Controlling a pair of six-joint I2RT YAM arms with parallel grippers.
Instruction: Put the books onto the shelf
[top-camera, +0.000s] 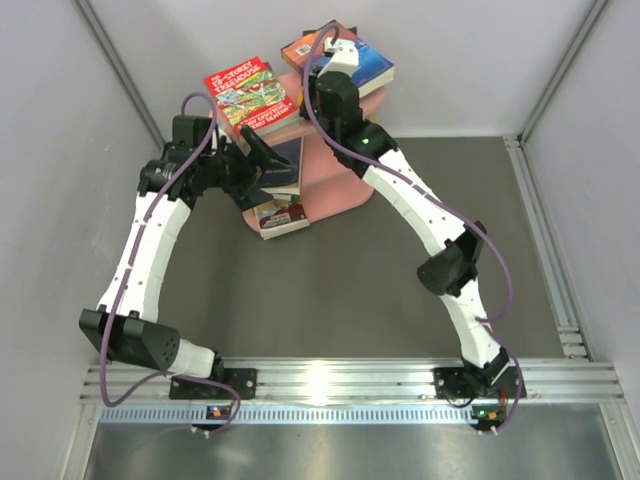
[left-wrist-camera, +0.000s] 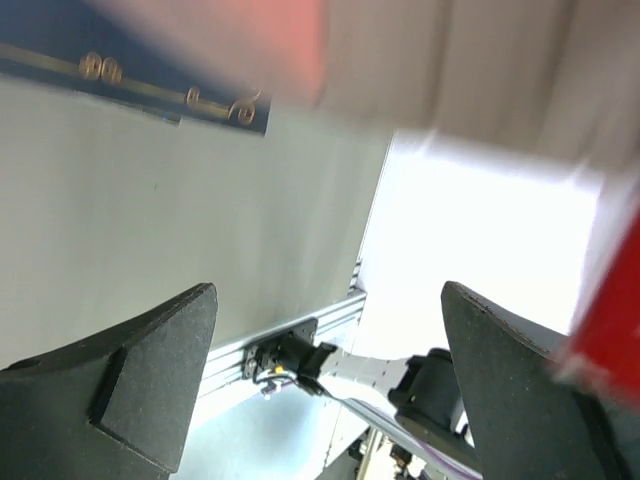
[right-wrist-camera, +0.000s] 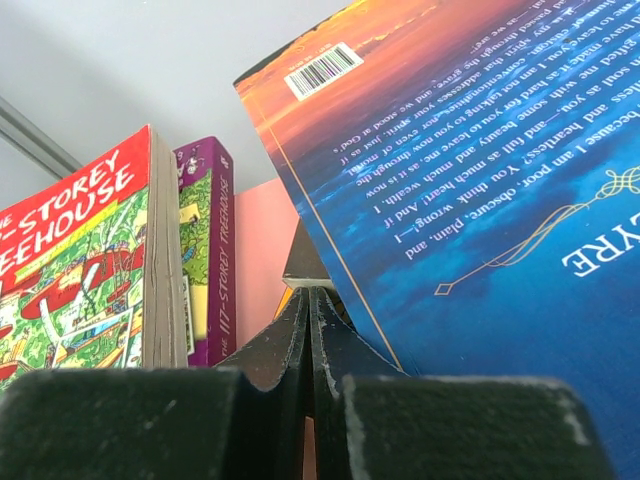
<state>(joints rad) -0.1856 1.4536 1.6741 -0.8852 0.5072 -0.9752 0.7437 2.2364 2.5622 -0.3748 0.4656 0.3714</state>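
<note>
The left tool (left-wrist-camera: 328, 292) gapes wide, empty, beside the pink shelf (top-camera: 335, 188); the right tool (right-wrist-camera: 308, 300) is pressed shut between a red book (top-camera: 245, 95) and a tilted blue book (right-wrist-camera: 480, 180) on top; another book (top-camera: 281, 216) seemingly lies on the lowest board.

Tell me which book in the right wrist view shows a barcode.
The blue and orange book, at the right of that view. Its cover carries a barcode and small text; the red book and the purple book show Treehouse titles, no barcode.
</note>
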